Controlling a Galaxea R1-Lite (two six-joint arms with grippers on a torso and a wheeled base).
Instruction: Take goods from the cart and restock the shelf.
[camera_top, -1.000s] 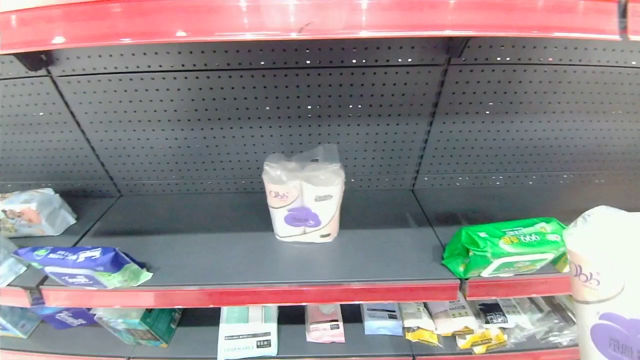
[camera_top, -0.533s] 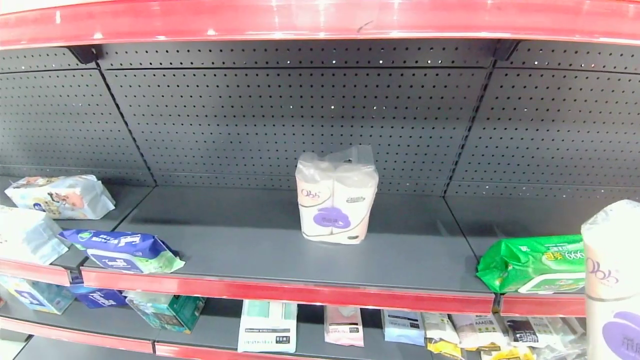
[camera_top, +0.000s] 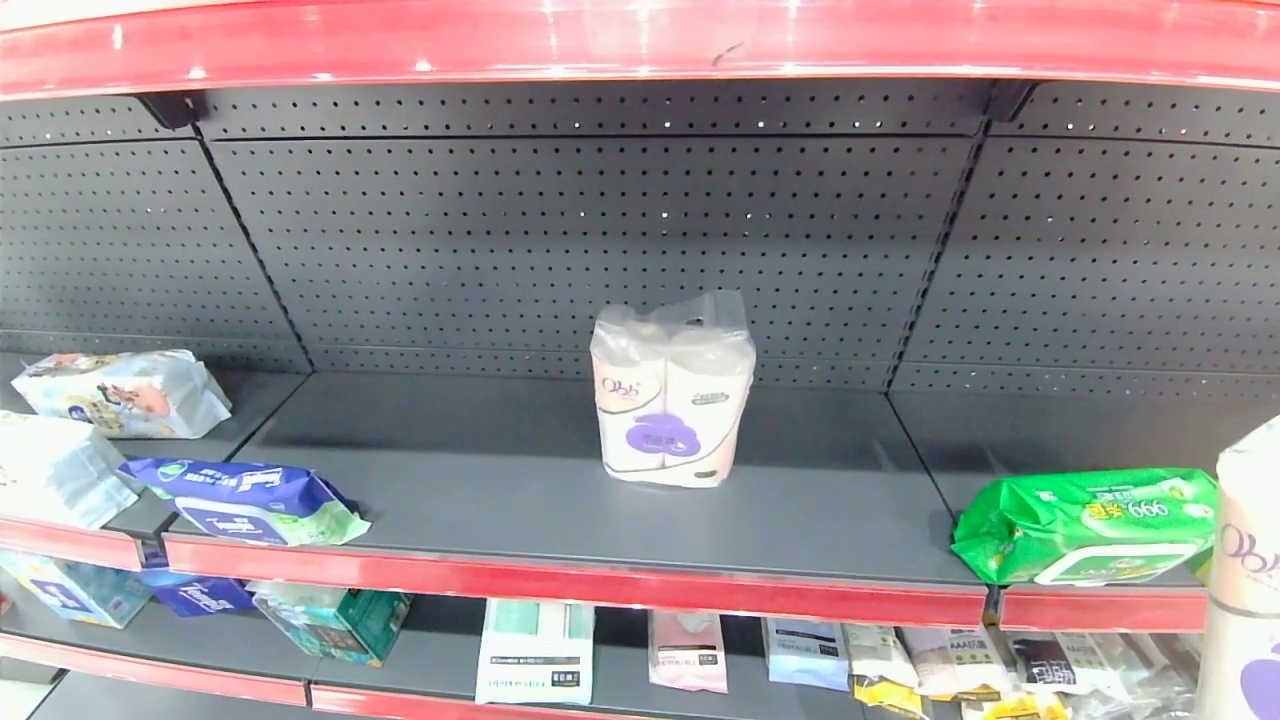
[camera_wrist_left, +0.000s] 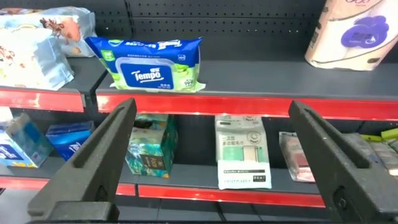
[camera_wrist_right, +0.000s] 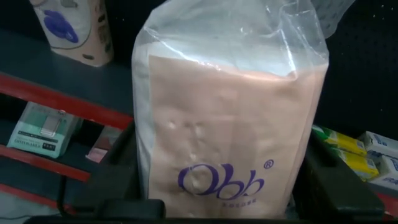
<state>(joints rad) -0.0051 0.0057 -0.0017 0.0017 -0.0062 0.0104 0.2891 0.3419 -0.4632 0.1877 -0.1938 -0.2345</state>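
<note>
Head view: an upright roll pack (camera_top: 1245, 560) hangs at the robot's right, in front of the shelf (camera_top: 450, 500); open shelf space lies to its left, beside a standing twin pack (camera_top: 672, 390). Left wrist view: left pincer (camera_wrist_left: 211, 106) spread, empty. Right wrist view: right pincer (camera_wrist_right: 224, 158) pinching the roll pack's sides.

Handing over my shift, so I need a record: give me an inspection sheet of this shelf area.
Surface: grey shelf, mostly bare.
Job's things: toilet roll pack upright mid-shelf; second pack in the right claw.
Clutter: green wipes pack at right, blue wipes pack at left, both lying near the front edge.
Claws: left claw open, empty; right claw shut on second pack.
Cables: thin dark wire beside right claw.
Surroundings: perforated back panel; lower shelf holding small packets.
</note>
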